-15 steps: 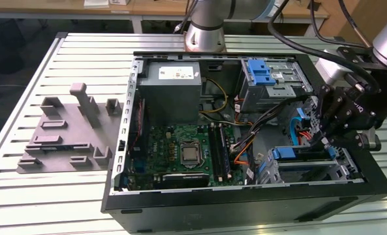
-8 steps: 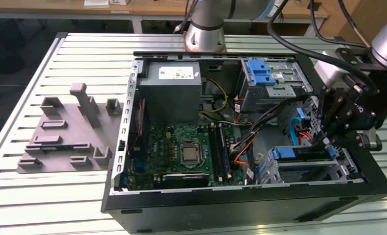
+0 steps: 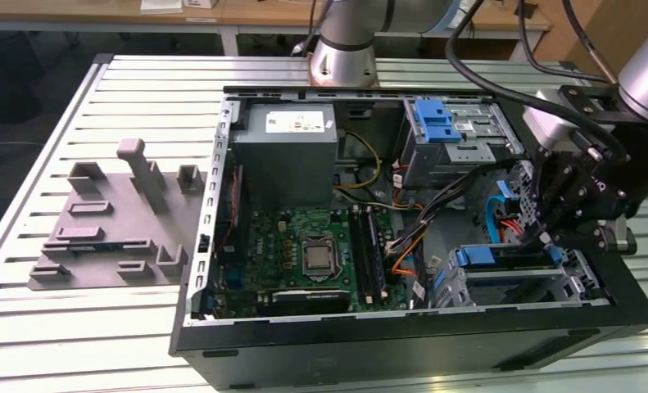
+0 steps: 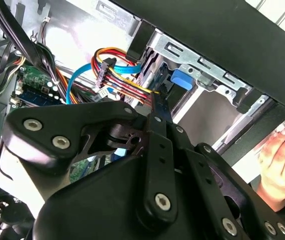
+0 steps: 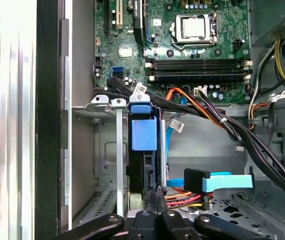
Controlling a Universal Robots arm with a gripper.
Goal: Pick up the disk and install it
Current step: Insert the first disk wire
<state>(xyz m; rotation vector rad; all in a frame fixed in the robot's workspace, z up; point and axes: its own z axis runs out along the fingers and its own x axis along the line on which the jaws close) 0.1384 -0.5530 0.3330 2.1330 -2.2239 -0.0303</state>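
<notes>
Arm is the usual silver-grey tube build with a fat rounded joint, and black cables loop off it toward the wrist. The gripper is all matte black linkage plates pinned with shiny silver screws, plus a pale grey block up top.

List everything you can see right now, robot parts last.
Table: one, silver slatted, under everything.
Computer case: one, black, open, on the table.
Fixture: one, grey, at the exterior view's left of the case.
Power supply: one, grey, inside the case.
Motherboard: one, green, case floor.
Cables: many, mixed colours, beside the board.
Disk: one, blue carrier, on edge in the drive cage.
Person's hand: one, outside the case wall.
Arm: one, silver, behind the case.
Tool: one, black, at the disk.
</notes>
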